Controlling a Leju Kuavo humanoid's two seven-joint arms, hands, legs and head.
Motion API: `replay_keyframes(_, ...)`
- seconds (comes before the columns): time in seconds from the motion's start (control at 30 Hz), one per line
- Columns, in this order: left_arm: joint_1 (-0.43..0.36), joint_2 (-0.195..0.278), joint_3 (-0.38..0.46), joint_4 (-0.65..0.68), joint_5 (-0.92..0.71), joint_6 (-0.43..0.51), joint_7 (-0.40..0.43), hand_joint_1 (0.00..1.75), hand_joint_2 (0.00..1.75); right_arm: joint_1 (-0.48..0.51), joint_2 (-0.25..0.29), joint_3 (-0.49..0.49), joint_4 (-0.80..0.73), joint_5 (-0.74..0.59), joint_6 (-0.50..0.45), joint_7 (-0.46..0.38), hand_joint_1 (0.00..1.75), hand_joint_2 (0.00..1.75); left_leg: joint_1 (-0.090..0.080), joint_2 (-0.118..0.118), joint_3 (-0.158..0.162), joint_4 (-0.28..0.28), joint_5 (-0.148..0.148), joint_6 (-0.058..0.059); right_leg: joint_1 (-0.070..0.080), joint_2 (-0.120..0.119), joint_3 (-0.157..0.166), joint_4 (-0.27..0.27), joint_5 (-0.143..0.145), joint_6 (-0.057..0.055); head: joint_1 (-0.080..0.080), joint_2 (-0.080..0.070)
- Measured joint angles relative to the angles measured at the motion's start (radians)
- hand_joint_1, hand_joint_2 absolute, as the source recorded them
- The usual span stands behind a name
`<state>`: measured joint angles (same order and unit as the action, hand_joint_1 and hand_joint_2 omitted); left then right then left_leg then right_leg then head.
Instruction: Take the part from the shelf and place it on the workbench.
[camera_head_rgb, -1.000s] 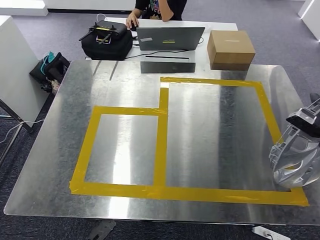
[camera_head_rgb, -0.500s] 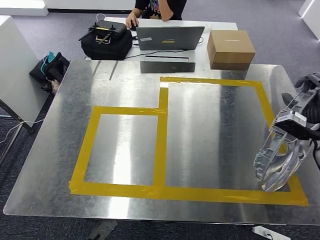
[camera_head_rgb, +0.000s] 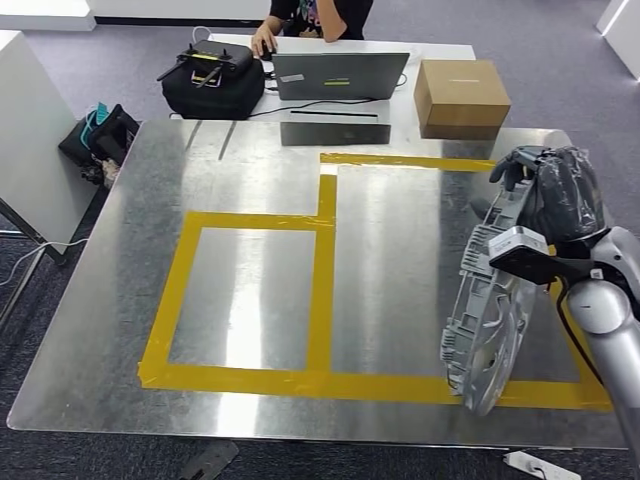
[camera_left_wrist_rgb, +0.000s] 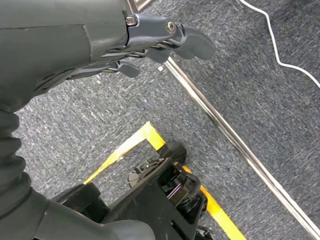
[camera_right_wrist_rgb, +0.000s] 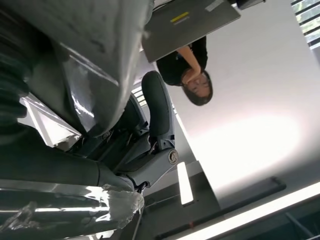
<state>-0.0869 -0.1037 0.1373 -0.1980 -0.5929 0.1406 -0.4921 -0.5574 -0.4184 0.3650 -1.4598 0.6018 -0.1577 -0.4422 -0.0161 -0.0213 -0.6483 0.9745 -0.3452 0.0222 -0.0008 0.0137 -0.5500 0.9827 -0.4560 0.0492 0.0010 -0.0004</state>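
My right hand, dark and wrapped in clear film, grips the top of a large silvery ribbed cast part. The part hangs on edge above the right side of the metal workbench, over the larger yellow-taped rectangle; I cannot tell whether its lower end touches the surface. In the right wrist view the hand closes around the shiny part. My left hand hangs beside the bench over grey carpet, fingers apart, holding nothing.
A person sits at the far desk behind a laptop. A cardboard box, a black bag and a grey bar lie along the bench's far edge. A white panel stands at left.
My right arm has swung inward and up from the bench's right edge, carrying the part left over the taped rectangle. The part has tilted more upright.
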Motion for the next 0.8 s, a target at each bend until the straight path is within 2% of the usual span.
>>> replay_keyframes(0.17,0.0,0.0,0.0,0.0,-0.002,-0.001,0.002,0.0,1.75,-0.045,0.015,0.068,0.011,0.08,-0.017,0.033,1.75,1.75,0.0,0.0,0.0,0.0,0.001,-0.001,0.0,0.0,0.0,0.0,0.0,0.0,0.0,0.0)
replay_keyframes(0.37,0.005,0.005,0.0,0.0,0.003,0.001,0.003,0.0,1.75,-0.074,0.008,0.118,0.076,0.357,-0.227,0.123,1.75,1.75,0.0,0.0,-0.001,0.0,0.001,-0.001,0.0,0.0,-0.001,0.0,0.0,0.0,0.0,0.0)
replay_keyframes(0.5,0.006,0.008,0.0,0.0,0.003,0.001,0.004,0.0,1.75,-0.082,0.002,0.125,0.13,0.457,-0.32,0.196,1.75,1.75,0.0,0.0,-0.001,0.0,0.001,-0.001,0.0,0.0,-0.001,0.0,0.001,0.0,0.0,0.0)
replay_keyframes(0.67,0.007,0.01,0.0,0.0,0.004,0.003,0.009,0.0,1.75,-0.082,0.002,0.119,0.171,0.536,-0.336,0.284,1.75,1.75,0.0,0.0,-0.001,0.0,0.001,-0.001,0.0,0.0,-0.001,0.0,0.001,0.0,0.0,0.0)
replay_keyframes(0.8,0.007,0.011,0.001,0.0,0.005,0.003,0.009,0.0,1.75,-0.084,0.002,0.11,0.192,0.556,-0.333,0.307,1.75,1.75,0.0,0.0,-0.001,0.0,0.001,-0.001,0.0,0.0,-0.001,0.0,0.001,0.0,0.0,0.0)
